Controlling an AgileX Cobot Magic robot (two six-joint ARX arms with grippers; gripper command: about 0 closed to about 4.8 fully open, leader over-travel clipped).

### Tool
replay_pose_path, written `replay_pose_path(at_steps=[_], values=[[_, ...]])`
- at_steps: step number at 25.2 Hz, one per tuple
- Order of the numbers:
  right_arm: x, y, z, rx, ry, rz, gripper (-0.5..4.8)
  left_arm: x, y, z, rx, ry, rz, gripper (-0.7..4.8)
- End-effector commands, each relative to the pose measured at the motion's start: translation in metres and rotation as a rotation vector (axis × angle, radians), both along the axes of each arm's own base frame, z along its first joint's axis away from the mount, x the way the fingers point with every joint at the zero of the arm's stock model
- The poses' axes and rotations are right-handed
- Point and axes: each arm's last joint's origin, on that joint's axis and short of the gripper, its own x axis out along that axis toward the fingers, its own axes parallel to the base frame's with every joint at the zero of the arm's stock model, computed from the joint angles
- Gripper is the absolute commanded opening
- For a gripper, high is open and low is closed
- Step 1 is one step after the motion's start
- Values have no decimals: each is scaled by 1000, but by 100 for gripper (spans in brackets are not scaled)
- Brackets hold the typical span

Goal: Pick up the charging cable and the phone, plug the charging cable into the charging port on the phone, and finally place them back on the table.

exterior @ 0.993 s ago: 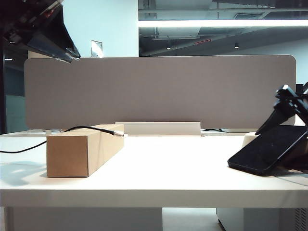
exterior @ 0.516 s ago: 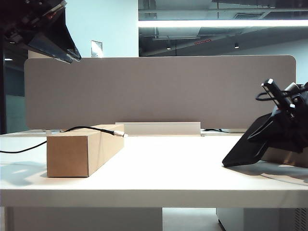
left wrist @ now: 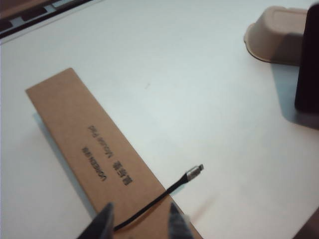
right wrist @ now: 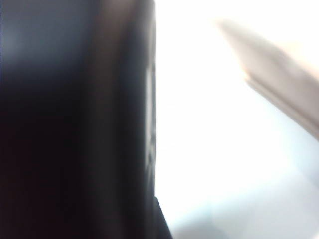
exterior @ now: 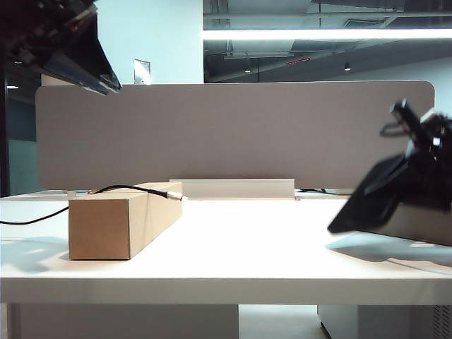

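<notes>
White tabletop (exterior: 233,247), grey fabric divider panel (exterior: 233,134) along far edge; ceiling strip light above. Count: one cardboard box (exterior: 123,220) at left, one charging cable (left wrist: 159,198), one phone (exterior: 371,199), one cream tray (left wrist: 276,35) overturned, contents not visible. Cable lies along the box top, silver plug overhanging its right edge. Left tool (left wrist: 139,224) high at far left, above the cable, fingers partly apart, holding nothing. Right tool (exterior: 417,176) at right, clamped on the phone, which is tilted clear of the tabletop.
</notes>
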Motion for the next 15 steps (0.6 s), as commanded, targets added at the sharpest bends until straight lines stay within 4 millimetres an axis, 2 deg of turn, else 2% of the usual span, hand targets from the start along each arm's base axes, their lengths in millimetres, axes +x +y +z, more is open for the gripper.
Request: replay_pose_path(at_steps=[1,6,8,12,15], values=[[-2,1,29,7,-151,26,-3,5,-10,-2,42,3,-66,133],[-13,2,56,22,-254,72,-3,18,-36,-2,144,67,-133,133],[-22,2,69,16,-291,87,-3,32,-55,-2,207,84,-191,132],[-34,1,78,-49,-319,111,-3,47,-73,-7,332,103,-266,132],[-44,1,84,-96,-332,125,-3,63,-82,-20,422,126,-306,132]])
